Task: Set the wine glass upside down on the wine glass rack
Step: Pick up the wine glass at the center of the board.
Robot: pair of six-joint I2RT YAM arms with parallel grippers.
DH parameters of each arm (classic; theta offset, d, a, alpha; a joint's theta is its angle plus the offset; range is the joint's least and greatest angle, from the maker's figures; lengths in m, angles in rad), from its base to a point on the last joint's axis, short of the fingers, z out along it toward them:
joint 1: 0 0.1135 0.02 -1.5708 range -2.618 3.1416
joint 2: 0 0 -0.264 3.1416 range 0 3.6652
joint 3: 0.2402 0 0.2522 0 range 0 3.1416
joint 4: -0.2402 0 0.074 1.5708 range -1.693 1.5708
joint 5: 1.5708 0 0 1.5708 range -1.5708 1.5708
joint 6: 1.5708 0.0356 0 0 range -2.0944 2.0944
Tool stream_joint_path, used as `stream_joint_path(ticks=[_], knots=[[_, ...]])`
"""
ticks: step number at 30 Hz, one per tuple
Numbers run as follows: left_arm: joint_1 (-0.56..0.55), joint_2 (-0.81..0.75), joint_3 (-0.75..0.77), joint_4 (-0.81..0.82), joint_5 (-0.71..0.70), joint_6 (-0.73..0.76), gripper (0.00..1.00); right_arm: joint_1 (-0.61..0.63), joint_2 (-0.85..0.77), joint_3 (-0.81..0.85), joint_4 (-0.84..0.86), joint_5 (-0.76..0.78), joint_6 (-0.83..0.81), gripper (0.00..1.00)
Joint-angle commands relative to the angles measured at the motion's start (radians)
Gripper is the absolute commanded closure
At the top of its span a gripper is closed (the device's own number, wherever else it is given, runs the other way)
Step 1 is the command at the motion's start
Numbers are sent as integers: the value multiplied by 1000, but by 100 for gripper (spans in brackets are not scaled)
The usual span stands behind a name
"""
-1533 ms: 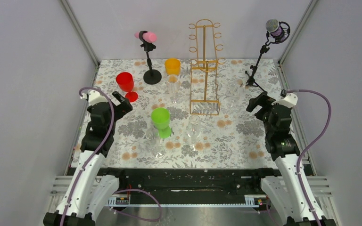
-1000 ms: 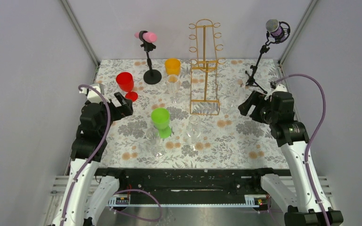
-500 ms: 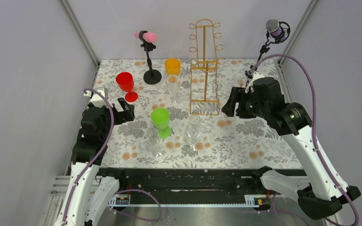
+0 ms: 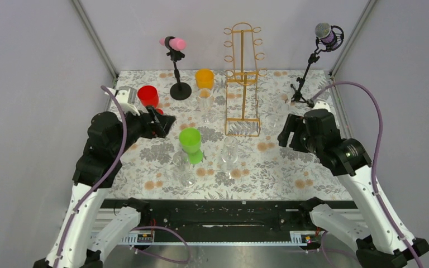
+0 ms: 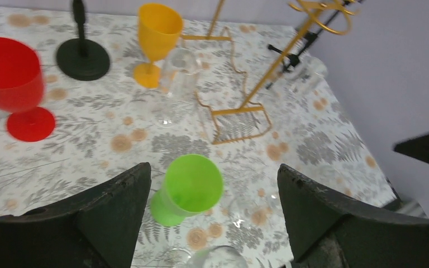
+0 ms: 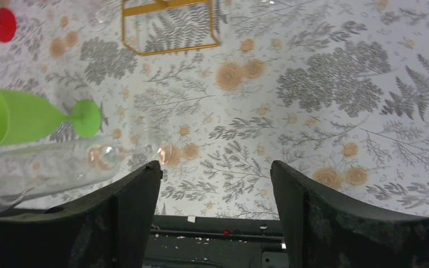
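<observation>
The left gripper is open wide with nothing in it. It hangs over the table, near the red glass. Right in front of it stands the green glass, with a clear glass just beside that. Farther off are the orange glass and a second clear glass. The wine glass rack stands tall at the far middle of the table, past all of these. The right gripper is open wide and empty too. It hangs over the right side of the table, to the right of the rack. A third clear glass stands between it and the green glass. Both arms are lifted, bent at the elbow, and lean in toward the middle.
</observation>
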Motion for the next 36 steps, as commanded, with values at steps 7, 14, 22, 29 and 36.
stream_joint_path(ticks=[7, 14, 22, 29, 36], knots=[[-451, 184, 127, -53, -140, -40, 18, -212, -101, -150, 84, -100, 35, 19], [-580, 334, 205, -66, -189, -57, 20, -212, -122, -186, 87, -98, 32, 19], [-618, 477, 320, -109, -189, -33, 23, -212, -149, -230, 127, -127, 36, 19], [-634, 601, 433, -203, -256, 3, 31, -212, -151, -243, 131, -134, 31, 19], [-642, 648, 451, -227, -291, 11, 42, -212, -158, -264, 140, -143, 27, 19]])
